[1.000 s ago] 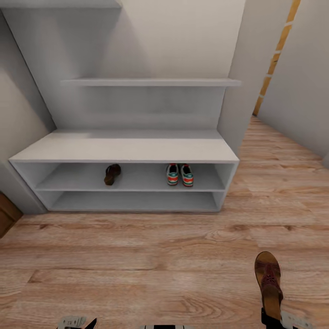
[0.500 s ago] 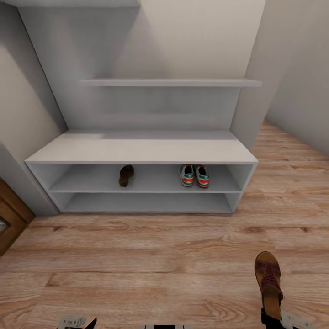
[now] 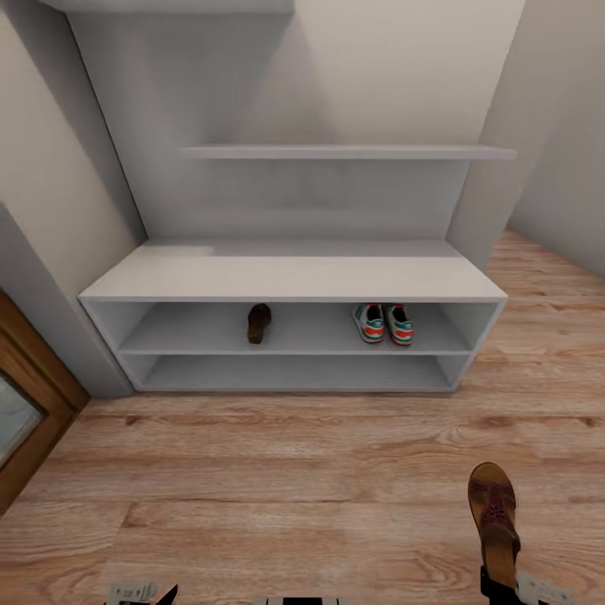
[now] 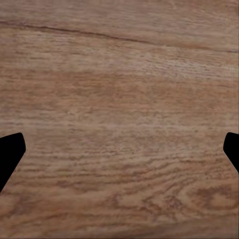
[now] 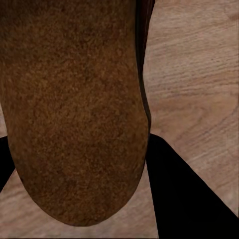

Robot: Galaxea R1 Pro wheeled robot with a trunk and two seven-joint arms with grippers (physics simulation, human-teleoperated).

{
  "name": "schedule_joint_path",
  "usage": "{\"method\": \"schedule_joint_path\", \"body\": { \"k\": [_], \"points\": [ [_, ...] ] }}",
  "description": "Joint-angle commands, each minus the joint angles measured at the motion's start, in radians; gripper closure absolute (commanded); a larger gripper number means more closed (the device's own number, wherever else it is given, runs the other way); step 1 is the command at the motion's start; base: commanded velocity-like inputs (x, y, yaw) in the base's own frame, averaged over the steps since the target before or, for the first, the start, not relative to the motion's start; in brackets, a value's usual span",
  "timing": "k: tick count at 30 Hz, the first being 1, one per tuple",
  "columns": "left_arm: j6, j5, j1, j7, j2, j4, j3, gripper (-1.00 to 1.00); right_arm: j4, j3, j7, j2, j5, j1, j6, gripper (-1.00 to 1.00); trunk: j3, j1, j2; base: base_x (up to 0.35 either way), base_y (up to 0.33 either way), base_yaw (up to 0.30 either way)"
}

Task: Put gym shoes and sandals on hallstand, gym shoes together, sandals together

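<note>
Right gripper (image 3: 504, 588) fingers are clamped on a brown sandal (image 3: 494, 521), held above the corridor floor (image 3: 294, 479) at lower right of the head view; its sole (image 5: 74, 109) is seen close up in the right wrist view. Left gripper (image 4: 119, 154) fingers (image 4: 10, 152) are spread wide apart, nothing between them, over bare planks. On the hallstand (image 3: 294, 277), upper shelf level: second sandal (image 3: 259, 323) left of centre, two gym shoes (image 3: 384, 323) side by side, well apart from it.
</note>
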Motion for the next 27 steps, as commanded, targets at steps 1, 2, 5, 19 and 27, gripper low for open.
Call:
{"method": "schedule_joint_path", "body": {
  "k": [1,2,5,19,27],
  "points": [
    [-0.002,-0.003,-0.001,-0.005,0.0,0.001,0.007,-1.0,-0.001,0.008,-0.006,-0.001,-0.005,0.0,-0.002,1.0,-0.001,0.0,0.0,0.0,0.328,0.0],
    [-0.002,-0.003,-0.001,-0.005,0.0,0.001,0.007,-1.0,-0.001,0.008,-0.006,-0.001,-0.005,0.0,-0.002,1.0,-0.001,0.0,0.0,0.0,0.328,0.0],
    [-0.002,-0.003,-0.001,-0.005,0.0,0.001,0.007,-1.0,-0.001,0.008,-0.006,-0.001,-0.005,0.0,-0.002,1.0,-0.001,0.0,0.0,0.0,0.328,0.0],
    [-0.002,-0.002,-0.001,-0.005,0.0,0.001,0.007,-1.0,0.0,0.007,-0.005,-0.001,-0.004,0.0,-0.002,1.0,-0.001,0.0,0.0,-0.057,0.321,0.0],
    [-0.002,-0.002,-0.001,-0.006,0.0,0.001,0.007,-1.0,0.0,0.008,-0.003,-0.001,-0.001,0.0,-0.003,1.0,-0.001,0.0,0.0,-0.037,0.303,0.0]
  ]
}}
